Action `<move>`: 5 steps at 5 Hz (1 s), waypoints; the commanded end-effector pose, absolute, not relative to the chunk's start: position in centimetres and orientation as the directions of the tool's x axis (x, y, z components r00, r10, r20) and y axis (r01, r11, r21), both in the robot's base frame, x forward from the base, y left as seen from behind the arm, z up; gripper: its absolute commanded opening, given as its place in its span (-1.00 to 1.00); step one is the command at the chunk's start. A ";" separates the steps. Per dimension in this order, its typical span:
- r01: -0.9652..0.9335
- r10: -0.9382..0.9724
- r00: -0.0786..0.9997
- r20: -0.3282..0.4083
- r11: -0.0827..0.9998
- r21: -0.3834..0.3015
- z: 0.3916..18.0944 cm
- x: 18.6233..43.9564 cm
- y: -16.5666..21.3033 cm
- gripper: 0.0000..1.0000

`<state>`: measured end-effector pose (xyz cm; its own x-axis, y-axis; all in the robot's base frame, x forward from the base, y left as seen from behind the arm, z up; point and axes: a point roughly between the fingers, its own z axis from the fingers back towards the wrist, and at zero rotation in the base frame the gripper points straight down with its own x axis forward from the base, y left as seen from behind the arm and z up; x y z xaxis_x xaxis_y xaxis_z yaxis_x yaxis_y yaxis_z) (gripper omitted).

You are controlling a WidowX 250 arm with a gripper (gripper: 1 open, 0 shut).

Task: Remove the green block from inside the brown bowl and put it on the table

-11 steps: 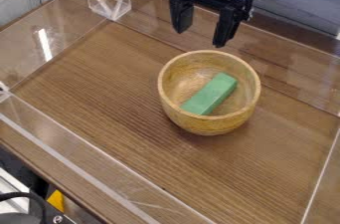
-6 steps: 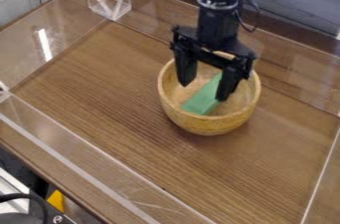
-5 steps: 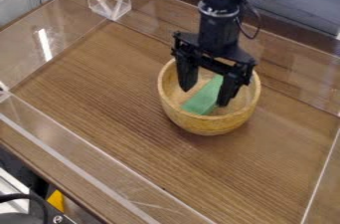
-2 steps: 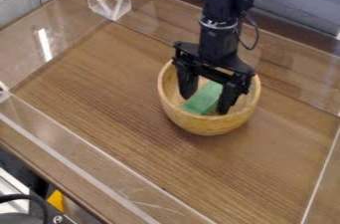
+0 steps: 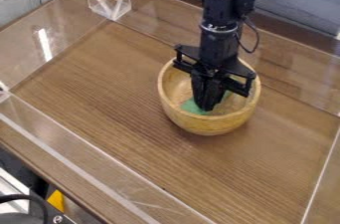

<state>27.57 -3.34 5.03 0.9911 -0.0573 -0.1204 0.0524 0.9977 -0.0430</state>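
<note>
The brown bowl (image 5: 177, 114) sits on the table (image 5: 99, 94) right of centre. The green block (image 5: 197, 108) lies inside it, with only its lower-left end showing past the fingers. My gripper (image 5: 213, 97) points straight down into the bowl, its black fingers drawn together on the block's middle. The block still rests in the bowl.
Clear plastic walls (image 5: 54, 133) edge the tabletop on all sides. A small clear angled stand (image 5: 107, 1) stands at the back left corner. Bare wood lies to the left of and in front of the bowl.
My gripper came down into the bowl with its fingers apart on either side of the block, and the fingers have now closed onto it.
</note>
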 end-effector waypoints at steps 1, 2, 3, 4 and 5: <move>0.048 -0.052 0.997 -0.059 0.997 -0.062 7.9 28.4 -3.2 -1.00; 0.044 -0.049 0.997 -0.058 0.996 -0.082 9.5 28.6 -3.0 -1.00; 0.049 -0.053 0.998 -0.041 0.993 -0.105 11.7 29.1 -2.6 -1.00; 0.043 -0.046 0.999 -0.023 0.991 -0.129 14.0 29.8 -2.2 -1.00; 0.049 -0.050 0.999 -0.007 0.988 -0.149 15.9 30.2 -2.0 -1.00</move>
